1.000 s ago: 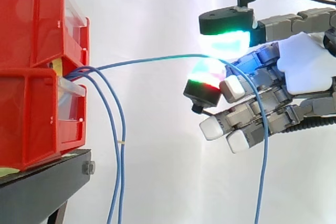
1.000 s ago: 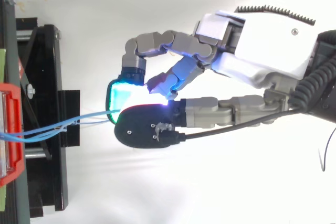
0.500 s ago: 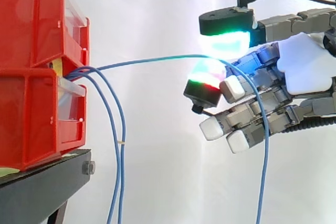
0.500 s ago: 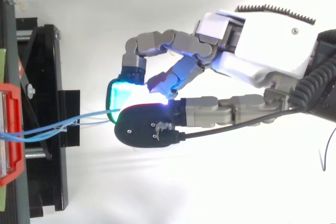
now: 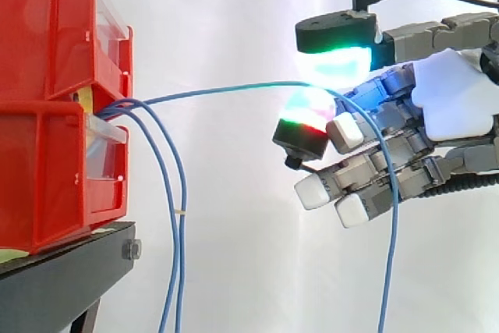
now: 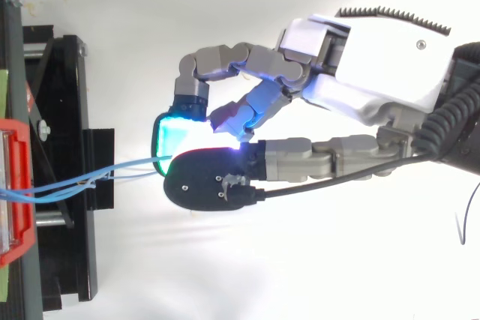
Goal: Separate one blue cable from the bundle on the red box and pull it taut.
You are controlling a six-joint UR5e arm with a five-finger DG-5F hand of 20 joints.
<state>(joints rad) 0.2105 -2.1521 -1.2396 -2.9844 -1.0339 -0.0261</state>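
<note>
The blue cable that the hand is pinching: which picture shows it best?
The side view. There the blue cable runs from the red bins to the hand's pinch, then hangs down, apart from two drooping cables. The top view shows a short stretch of it between bin and hand.

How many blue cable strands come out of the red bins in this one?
3. The pinched cable runs from the red bins across to the hand. The inner hanging cable and the outer hanging cable droop beside the bins. More may be hidden inside.
</note>
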